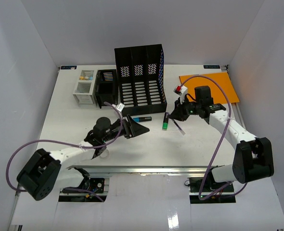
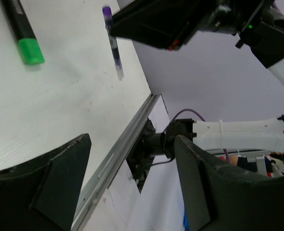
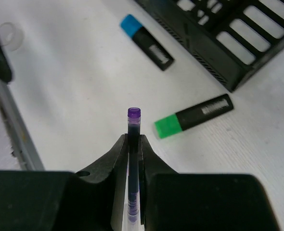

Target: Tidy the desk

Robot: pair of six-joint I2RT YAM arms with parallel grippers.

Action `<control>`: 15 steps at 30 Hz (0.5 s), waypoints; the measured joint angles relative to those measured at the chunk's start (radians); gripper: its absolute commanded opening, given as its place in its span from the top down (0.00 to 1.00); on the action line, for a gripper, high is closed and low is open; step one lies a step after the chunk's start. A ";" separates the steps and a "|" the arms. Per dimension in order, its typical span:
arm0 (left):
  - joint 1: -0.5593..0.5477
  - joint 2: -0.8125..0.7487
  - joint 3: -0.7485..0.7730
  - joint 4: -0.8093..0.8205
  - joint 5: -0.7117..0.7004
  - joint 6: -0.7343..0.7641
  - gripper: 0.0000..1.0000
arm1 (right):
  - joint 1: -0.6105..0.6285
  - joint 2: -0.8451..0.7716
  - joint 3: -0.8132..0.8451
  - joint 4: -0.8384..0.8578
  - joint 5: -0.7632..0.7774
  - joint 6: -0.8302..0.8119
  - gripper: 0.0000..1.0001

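The white desk (image 1: pixel 84 130) carries a blue highlighter (image 1: pixel 142 118) and a green highlighter (image 1: pixel 166 123), both lying in front of the black file holder (image 1: pixel 139 79). My right gripper (image 3: pixel 134 142) is shut on a purple pen (image 3: pixel 134 118), whose capped end sticks out past the fingertips, just right of the green highlighter (image 3: pixel 192 120). In the top view that pen (image 1: pixel 178 127) slants down under the right gripper (image 1: pixel 179 114). My left gripper (image 1: pixel 137 129) hovers just below the blue highlighter, open, with nothing between its fingers (image 2: pixel 60 183). The left wrist view shows the pen (image 2: pixel 112 41) too.
A small black mesh organizer (image 1: pixel 106 86) and a white drawer unit (image 1: pixel 85 89) stand at the back left. An orange folder (image 1: pixel 209 86) lies at the back right. A metal rail (image 1: pixel 147 169) runs along the front.
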 measured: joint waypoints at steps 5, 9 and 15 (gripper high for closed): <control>-0.081 0.163 0.127 0.057 -0.063 -0.009 0.35 | 0.040 -0.070 -0.021 -0.057 -0.121 -0.107 0.92; -0.113 0.245 0.203 0.070 -0.087 -0.010 0.38 | 0.081 -0.115 -0.031 -0.081 -0.164 -0.151 0.92; -0.140 0.304 0.250 0.070 -0.109 -0.008 0.51 | 0.088 -0.135 -0.041 -0.085 -0.180 -0.174 0.92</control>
